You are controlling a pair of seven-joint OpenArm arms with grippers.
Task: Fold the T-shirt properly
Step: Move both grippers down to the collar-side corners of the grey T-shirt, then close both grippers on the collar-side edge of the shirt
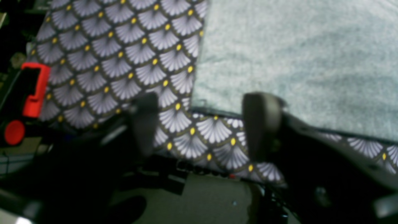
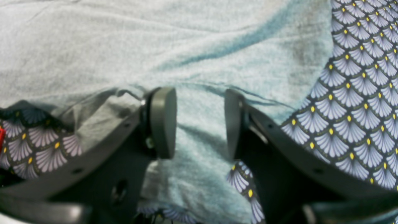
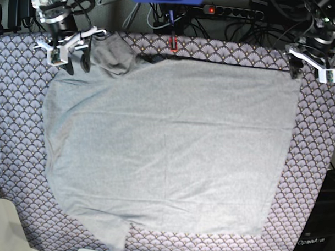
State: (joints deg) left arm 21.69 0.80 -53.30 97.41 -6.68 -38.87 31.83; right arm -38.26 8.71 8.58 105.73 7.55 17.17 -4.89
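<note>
The T-shirt (image 3: 167, 142) is lying spread out flat over most of the worktop, reaching from under the right claw (image 3: 74, 59) across to just beside the left claw (image 3: 307, 67), with both claws sitting at its far edge and the bulk of the cloth stretching away from them toward the near side. A sleeve (image 3: 110, 56) is lying crumpled just beside the right claw, on the side toward the left claw, and another sleeve (image 3: 111, 233) is sticking out at the near edge, well apart from both claws. The right claw (image 2: 199, 124) is standing with its jaws parted and nothing gripped between them; the grey cloth (image 2: 155, 49) is running below and beyond its fingers (image 2: 163, 121), rumpled in soft folds there. The left claw (image 1: 202, 124) is also standing wide, holding nothing; a corner of the shirt (image 1: 295, 62) is lying just beyond its fingers (image 1: 261, 124), and both it and patterned cloth are showing between them. The tablecloth (image 3: 14, 98), purple with fan scales and yellow dots, is covering the worktop under the shirt and showing all round it, outside both claws. Behind the claws, past the far edge, cables and a power strip (image 3: 232, 12) are lying in a dark strip.
</note>
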